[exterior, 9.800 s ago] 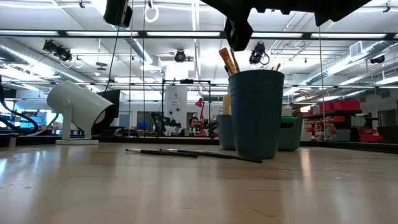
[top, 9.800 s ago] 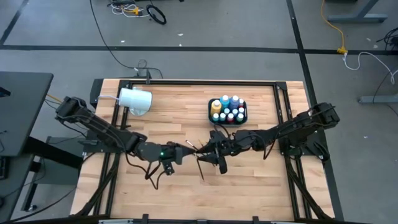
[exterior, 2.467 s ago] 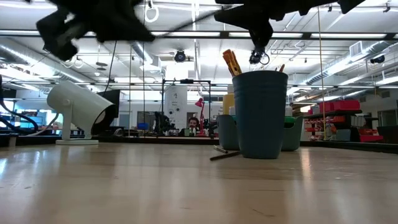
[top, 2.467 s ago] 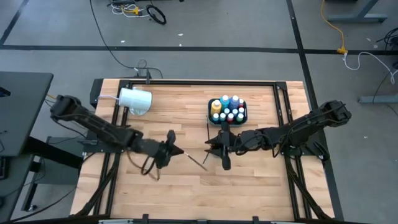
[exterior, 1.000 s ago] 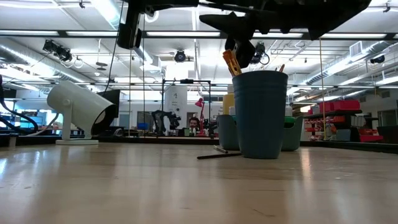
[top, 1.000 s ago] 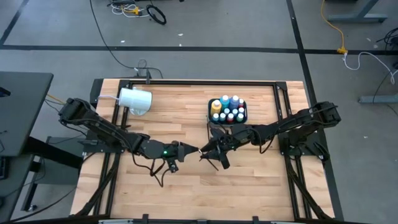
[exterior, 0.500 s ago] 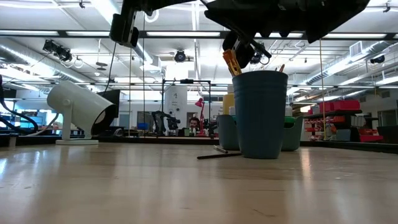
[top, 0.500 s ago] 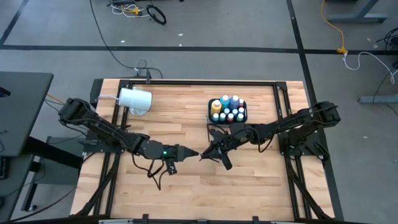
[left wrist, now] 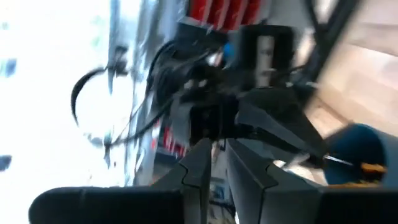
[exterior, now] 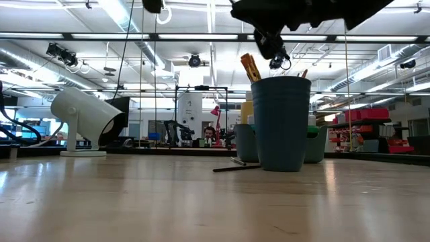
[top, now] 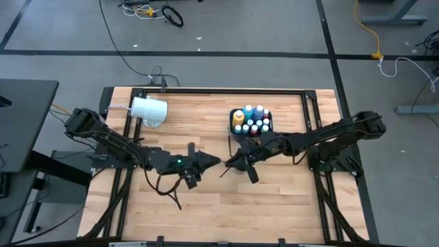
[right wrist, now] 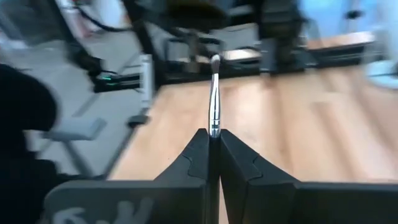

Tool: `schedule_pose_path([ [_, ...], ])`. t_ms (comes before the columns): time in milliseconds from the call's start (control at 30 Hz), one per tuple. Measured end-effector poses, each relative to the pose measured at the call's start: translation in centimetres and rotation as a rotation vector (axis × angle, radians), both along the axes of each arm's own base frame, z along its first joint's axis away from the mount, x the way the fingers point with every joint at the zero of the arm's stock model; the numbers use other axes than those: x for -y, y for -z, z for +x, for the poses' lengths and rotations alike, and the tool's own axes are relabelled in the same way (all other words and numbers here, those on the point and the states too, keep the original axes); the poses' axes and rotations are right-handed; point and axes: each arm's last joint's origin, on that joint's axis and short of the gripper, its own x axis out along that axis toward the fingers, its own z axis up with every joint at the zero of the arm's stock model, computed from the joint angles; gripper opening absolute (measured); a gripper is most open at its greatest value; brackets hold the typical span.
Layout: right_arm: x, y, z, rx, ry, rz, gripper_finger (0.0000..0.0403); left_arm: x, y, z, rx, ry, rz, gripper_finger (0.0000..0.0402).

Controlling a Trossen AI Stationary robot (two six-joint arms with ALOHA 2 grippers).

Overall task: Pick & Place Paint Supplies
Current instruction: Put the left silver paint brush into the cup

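Right gripper (right wrist: 212,140): fingers clenched on a thin brush (right wrist: 214,93), held above mid-table, bristle end pointing away from the wrist.
Left gripper (left wrist: 213,163): fingers parted by a narrow gap, grasping nothing, at the right gripper's 9 o'clock.
Second brush (exterior: 236,167): flat on the table (top: 274,199) beside the dark cup (exterior: 281,121).

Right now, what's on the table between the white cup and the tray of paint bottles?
Nothing: in the high view, only bare wood runs from the white cup to the tray of paint bottles.
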Motion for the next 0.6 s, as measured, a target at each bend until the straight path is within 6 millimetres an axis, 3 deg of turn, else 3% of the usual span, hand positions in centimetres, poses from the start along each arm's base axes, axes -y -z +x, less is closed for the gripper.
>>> schedule_pose_path([
  [133,-0.1,-1.1,-1.0,0.024,0.119,-0.122,0.0016,-0.4,-0.5,-0.1,0.082,-0.111,-0.173,0.0074],
  [300,-0.8,-0.6,-1.5,0.058,0.239,-0.209,0.0015,-0.9,-0.4,-0.2,0.139,-0.246,-0.375,0.0088],
  [600,-1.3,3.3,-4.0,0.107,0.337,-0.198,0.0015,-1.3,-0.1,-0.4,0.276,-0.358,-0.711,0.0094],
])
